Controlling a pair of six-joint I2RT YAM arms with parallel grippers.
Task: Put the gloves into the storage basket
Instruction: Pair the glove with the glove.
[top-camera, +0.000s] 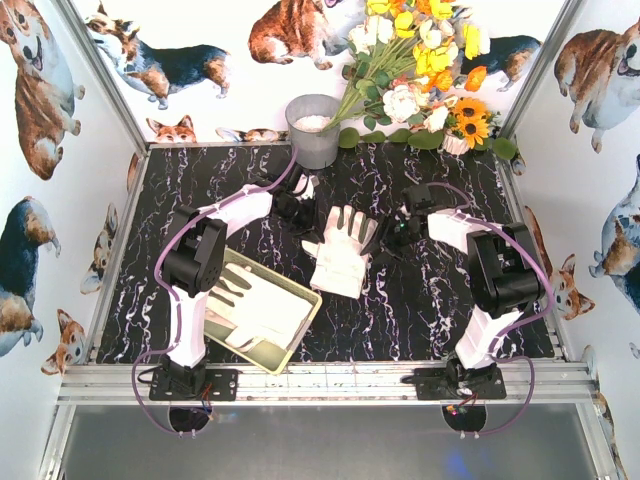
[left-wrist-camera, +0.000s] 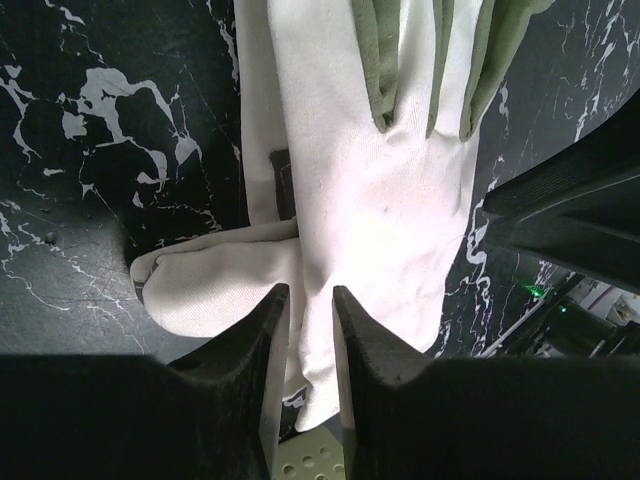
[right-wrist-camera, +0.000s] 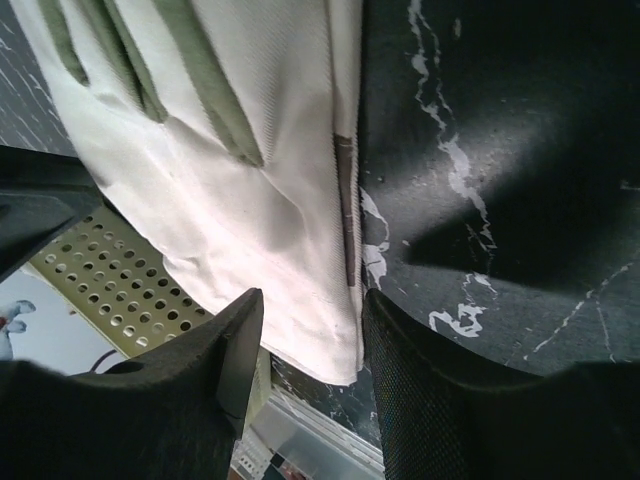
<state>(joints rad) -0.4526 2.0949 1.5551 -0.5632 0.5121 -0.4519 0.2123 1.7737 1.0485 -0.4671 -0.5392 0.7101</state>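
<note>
A white glove (top-camera: 340, 255) with grey-green finger patches lies palm up at the middle of the black marbled table. My left gripper (top-camera: 303, 212) is at its upper left. In the left wrist view the two fingers (left-wrist-camera: 310, 300) stand close together with a narrow gap between them over the glove (left-wrist-camera: 370, 200) near the thumb. My right gripper (top-camera: 393, 232) is at the glove's right side, its jaws (right-wrist-camera: 310, 305) apart and straddling the edge of the glove (right-wrist-camera: 250, 150). The pale yellow-green storage basket (top-camera: 300, 335) sits at the front left with white gloves (top-camera: 255, 305) inside.
A grey metal bucket (top-camera: 313, 130) stands at the back centre, with artificial flowers (top-camera: 420, 60) to its right. Corgi-print walls close in the table on three sides. The perforated basket corner (right-wrist-camera: 100, 280) shows beneath the glove in the right wrist view.
</note>
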